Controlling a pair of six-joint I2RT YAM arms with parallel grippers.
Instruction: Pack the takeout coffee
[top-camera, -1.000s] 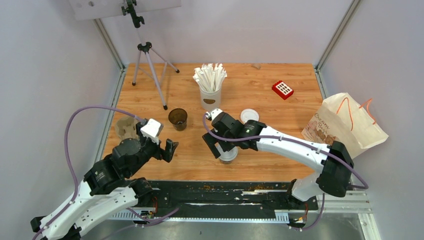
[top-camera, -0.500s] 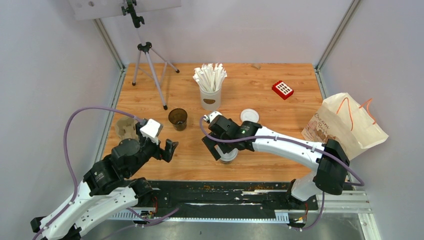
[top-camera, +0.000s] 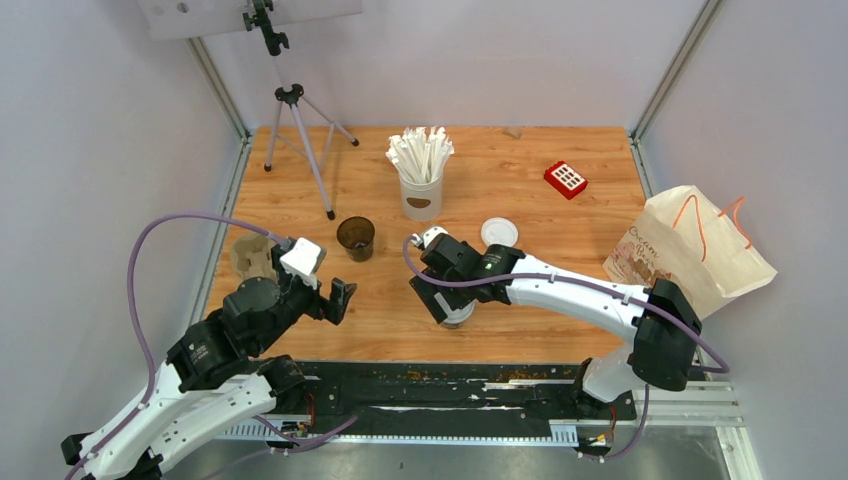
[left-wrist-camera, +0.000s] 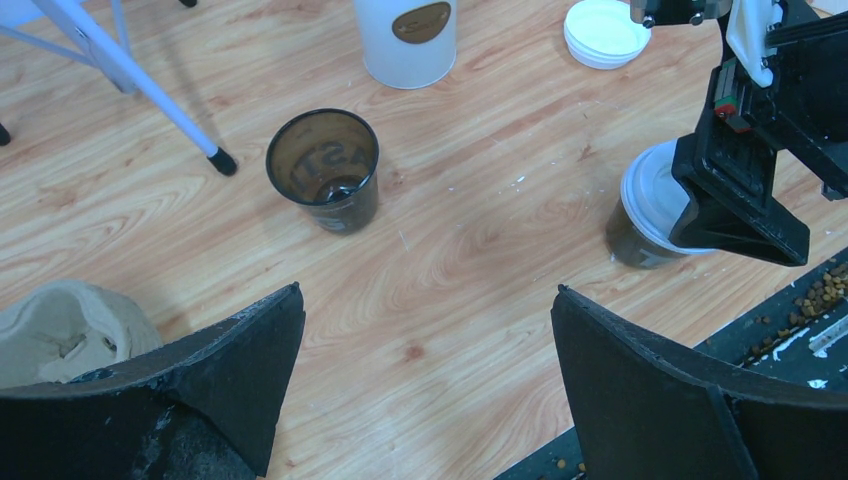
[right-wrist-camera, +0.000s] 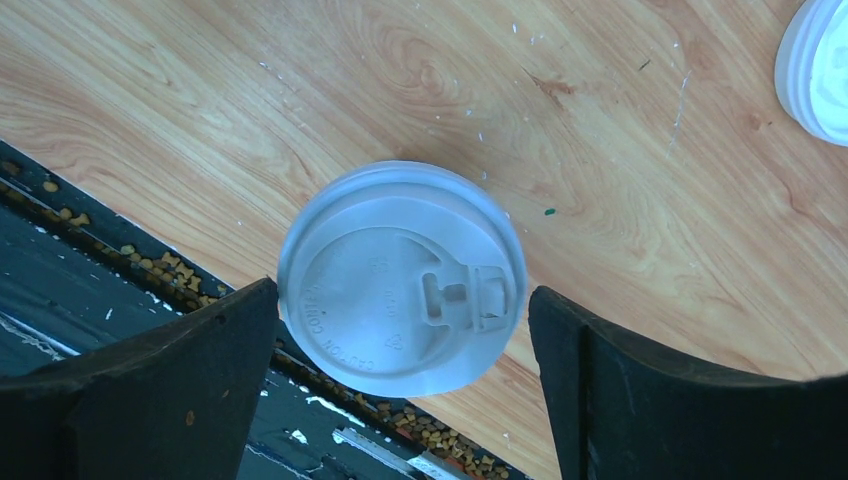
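One takeout coffee cup (top-camera: 456, 316) (left-wrist-camera: 648, 205), dark brown with a white lid (right-wrist-camera: 400, 275), stands near the table's front edge. My right gripper (top-camera: 440, 298) (right-wrist-camera: 402, 290) straddles it from above, open. Its fingers (right-wrist-camera: 180, 380) sit on either side of the lid with small gaps. A second brown cup (top-camera: 355, 238) (left-wrist-camera: 325, 170) stands uncovered further left. Its loose white lid (top-camera: 499, 232) (left-wrist-camera: 603, 30) (right-wrist-camera: 820, 65) lies on the wood. My left gripper (top-camera: 340, 300) (left-wrist-camera: 428, 290) hovers open and empty over bare wood.
A beige pulp carrier (top-camera: 250, 255) (left-wrist-camera: 60, 320) sits at the left edge. A white cup of wrapped sticks (top-camera: 421, 170) stands behind the cups. A paper bag (top-camera: 690, 250) lies at the right, a red block (top-camera: 565, 179) behind it, and a tripod (top-camera: 295, 130) at the back left.
My right gripper has come down a little around the lidded cup, and its jaws have narrowed slightly. The left arm has not moved.
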